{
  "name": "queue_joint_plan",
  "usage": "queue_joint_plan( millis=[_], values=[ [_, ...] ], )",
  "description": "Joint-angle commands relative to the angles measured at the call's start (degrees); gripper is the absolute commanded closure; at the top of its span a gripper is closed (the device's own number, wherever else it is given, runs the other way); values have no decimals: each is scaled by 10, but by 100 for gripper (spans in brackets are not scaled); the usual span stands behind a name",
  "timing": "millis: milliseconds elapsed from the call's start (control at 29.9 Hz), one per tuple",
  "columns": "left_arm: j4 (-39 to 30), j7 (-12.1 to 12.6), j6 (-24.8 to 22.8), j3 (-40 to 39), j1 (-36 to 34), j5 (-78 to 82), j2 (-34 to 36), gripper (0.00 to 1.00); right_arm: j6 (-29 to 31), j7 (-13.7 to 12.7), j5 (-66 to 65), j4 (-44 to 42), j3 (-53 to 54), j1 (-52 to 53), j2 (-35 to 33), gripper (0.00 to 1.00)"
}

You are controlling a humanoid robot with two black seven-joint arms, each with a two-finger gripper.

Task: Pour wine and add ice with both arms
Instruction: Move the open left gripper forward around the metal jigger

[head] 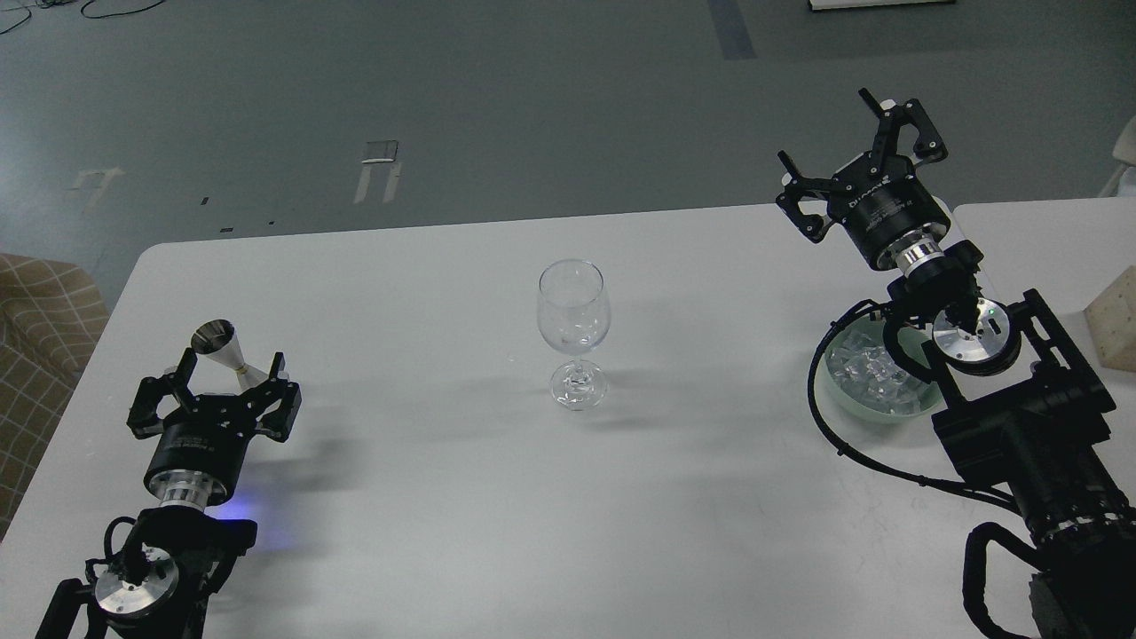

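Observation:
A clear stemmed wine glass [574,330] stands upright in the middle of the white table [461,497]. A small steel jigger [224,351] stands at the left; whether it holds wine cannot be seen. My left gripper [232,373] is open, its fingers still short of the jigger, not closed on it. A pale green bowl [874,399] at the right holds a heap of clear ice cubes [865,368]. My right gripper [839,146] is open and empty, raised above the table's far edge behind the bowl. The right arm covers part of the bowl.
A beige block [1120,315] sits at the right edge on a second table. A checked brown seat [40,337] stands left of the table. The grey floor lies beyond the far edge.

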Motion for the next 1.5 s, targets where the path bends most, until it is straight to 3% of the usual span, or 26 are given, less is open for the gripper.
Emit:
queue_joint_plan(
  millis=[0,702,1270,1470],
  values=[
    [21,0,-4,1,-6,0,2,4,0,-1,-1,-1,0,1,0,0],
    [155,1,-55,-4,-78,-12,36,4,-2,-1,-3,-4,-2,0,0,0],
    [161,1,-100,-1,-77,-13,37,29,-2,-1,-4,-4,-3,-3,0,0],
    [162,-2,-96,2,-77,-13,37,30,-2,-1,-4,-5,-2,0,-1,0]
  ],
)
